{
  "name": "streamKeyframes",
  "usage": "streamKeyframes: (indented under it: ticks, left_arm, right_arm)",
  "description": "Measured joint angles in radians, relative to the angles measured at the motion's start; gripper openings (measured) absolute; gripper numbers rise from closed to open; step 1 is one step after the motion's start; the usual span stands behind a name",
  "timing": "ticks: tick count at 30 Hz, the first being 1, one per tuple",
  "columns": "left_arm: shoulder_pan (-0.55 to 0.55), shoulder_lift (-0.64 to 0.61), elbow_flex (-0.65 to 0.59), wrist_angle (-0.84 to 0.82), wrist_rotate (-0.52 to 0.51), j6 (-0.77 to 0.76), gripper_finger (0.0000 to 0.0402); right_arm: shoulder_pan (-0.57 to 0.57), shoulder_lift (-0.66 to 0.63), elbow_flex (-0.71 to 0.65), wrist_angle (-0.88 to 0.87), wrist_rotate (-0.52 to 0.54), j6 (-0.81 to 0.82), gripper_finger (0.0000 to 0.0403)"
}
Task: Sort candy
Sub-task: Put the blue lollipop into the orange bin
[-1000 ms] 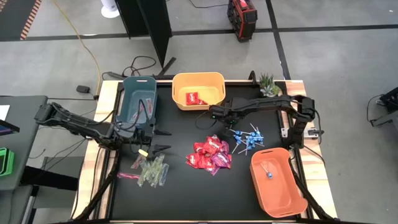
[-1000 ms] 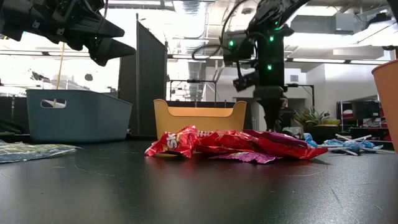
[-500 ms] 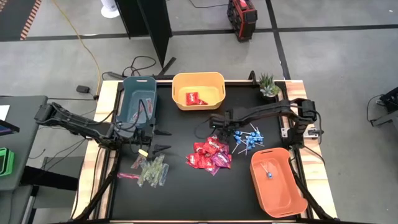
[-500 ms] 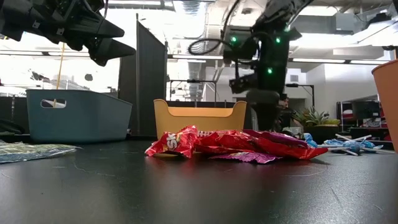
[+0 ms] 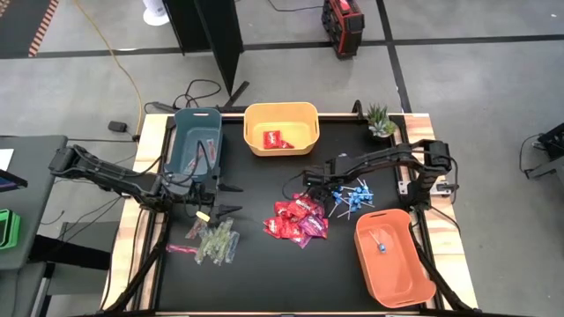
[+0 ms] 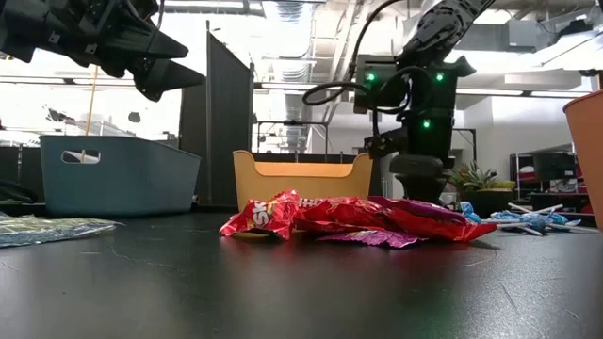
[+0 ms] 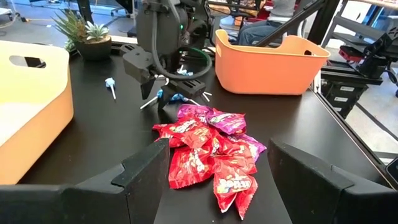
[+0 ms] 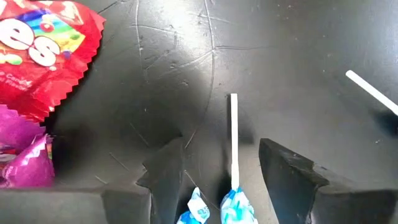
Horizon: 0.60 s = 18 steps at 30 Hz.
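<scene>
A heap of red and magenta square packets (image 5: 298, 218) lies mid-table. To its right are several blue-wrapped lollipops (image 5: 351, 195), and thin green stick packets (image 5: 216, 242) lie at the near left. My right gripper (image 5: 313, 182) points down at the heap's far edge. It is open, with its fingers (image 8: 171, 165) on either side of one lollipop (image 8: 234, 137) that lies flat on the table, and it touches nothing I can see. My left gripper (image 5: 231, 198) hovers open above the table, left of the heap, with nothing between its fingers (image 7: 146, 171).
A blue bin (image 5: 196, 141) stands far left. A yellow bin (image 5: 280, 128) at the far middle holds a red packet (image 5: 275, 138). An orange bin (image 5: 394, 257) at the near right holds one lollipop (image 5: 382, 246). A small potted plant (image 5: 381, 121) stands in the far right corner.
My right gripper has come down and moved toward the table's near edge, from beside the yellow bin to the gap between the red heap and the lollipops. Candy and bins have stayed where they were.
</scene>
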Motion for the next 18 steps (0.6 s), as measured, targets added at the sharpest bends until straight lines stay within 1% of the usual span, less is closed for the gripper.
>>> streamKeyframes:
  ticks: [12, 18]
  left_arm:
    - [0.000, 0.000, 0.000, -0.004, 0.000, 0.004, 0.0267]
    - [0.000, 0.000, 0.000, -0.004, 0.000, 0.004, 0.0267]
  right_arm:
    - [-0.051, -0.005, -0.001, -0.003, -0.023, -0.024, 0.0226]
    - [-0.072, -0.005, -0.001, -0.003, -0.036, -0.062, 0.0225]
